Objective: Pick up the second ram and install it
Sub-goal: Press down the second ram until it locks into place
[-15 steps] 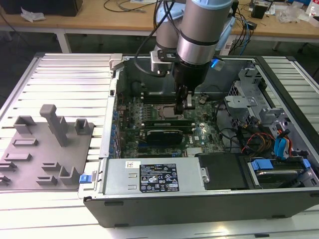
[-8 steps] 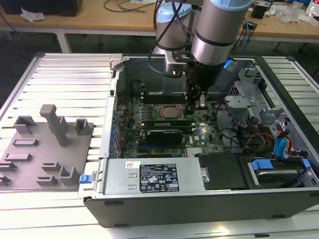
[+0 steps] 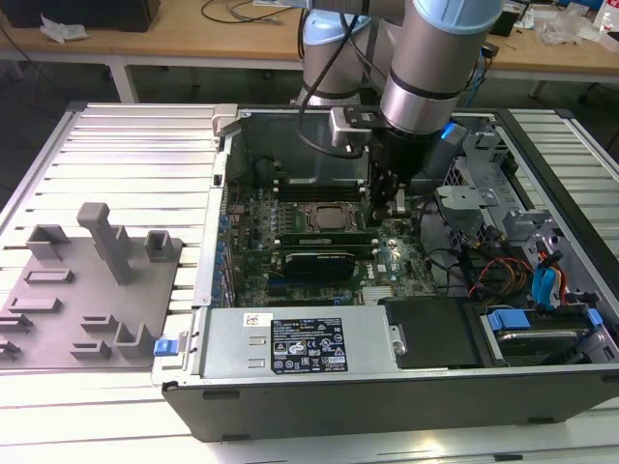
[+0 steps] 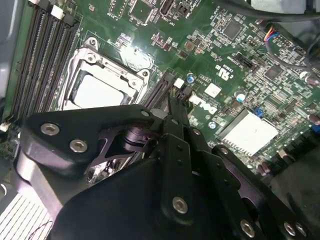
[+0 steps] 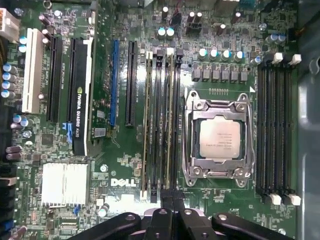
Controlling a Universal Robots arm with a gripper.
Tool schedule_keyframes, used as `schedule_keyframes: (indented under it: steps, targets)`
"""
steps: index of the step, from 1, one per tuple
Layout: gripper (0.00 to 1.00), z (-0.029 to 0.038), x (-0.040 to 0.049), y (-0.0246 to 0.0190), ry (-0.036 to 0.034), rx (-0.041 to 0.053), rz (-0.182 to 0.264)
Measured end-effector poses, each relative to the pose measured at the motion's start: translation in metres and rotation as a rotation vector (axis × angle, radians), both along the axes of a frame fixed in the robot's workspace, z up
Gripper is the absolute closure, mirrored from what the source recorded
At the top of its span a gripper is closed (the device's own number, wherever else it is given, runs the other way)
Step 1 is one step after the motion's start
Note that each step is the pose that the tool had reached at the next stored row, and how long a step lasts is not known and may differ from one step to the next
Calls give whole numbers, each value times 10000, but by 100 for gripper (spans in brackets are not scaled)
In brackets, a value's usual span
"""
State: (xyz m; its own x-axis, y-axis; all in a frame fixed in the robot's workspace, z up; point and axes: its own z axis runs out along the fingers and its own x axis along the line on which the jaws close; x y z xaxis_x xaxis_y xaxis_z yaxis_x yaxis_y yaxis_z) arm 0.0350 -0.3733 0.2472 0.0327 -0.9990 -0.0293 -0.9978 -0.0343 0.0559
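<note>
In the first wrist view, two ram sticks stand in the slot bank beside the processor socket [image 5: 220, 140]: one [image 5: 147, 125] on the far side and a second ram [image 5: 170, 125] closer to the socket. My gripper [image 5: 172, 196] is shut, its black fingertips pressed together on the end of that second ram. The second wrist view has the same gripper [image 4: 172, 102] with its tips down at one end of the slots. From the exterior view the gripper [image 3: 387, 215] reaches straight down into the open computer case [image 3: 319, 401], over the motherboard.
A black graphics card [image 5: 80, 110] sits beyond the ram bank, and empty slots [image 5: 275, 125] lie past the socket. The power supply [image 3: 300, 343] fills the case front; drive bays and cables [image 3: 522, 271] crowd the exterior view's right. A grey holder [image 3: 87, 280] lies outside on the left.
</note>
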Motion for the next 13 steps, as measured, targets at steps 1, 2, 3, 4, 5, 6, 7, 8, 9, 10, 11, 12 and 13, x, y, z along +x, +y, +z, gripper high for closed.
schedule_keyframes:
  steps: [1, 2, 3, 4, 5, 6, 7, 8, 9, 10, 11, 12, 13]
  targets:
    - [89, -50, -6, 3, 0, -1, 1]
    - [89, -95, -15, 6, 0, 0, 1]
    - [89, -137, -22, 8, 0, -1, 1]
    - [89, -160, -23, 8, 0, -6, 3]
    - [89, -172, -25, 7, 1, -10, 3]
    - [89, -182, -27, 7, 2, -9, 3]
    - [89, -188, -28, 7, 2, -8, 2]
    - [89, -191, -28, 7, 2, -8, 1]
    - [89, -192, -29, 7, 1, -4, 1]
    - [89, -189, -34, 8, -5, 0, 3]
    - [89, -181, -36, 10, -14, 11, 2]
    - [89, -166, -41, 11, -24, 21, 1]
    - [89, -126, -63, 8, -54, -1, 4]
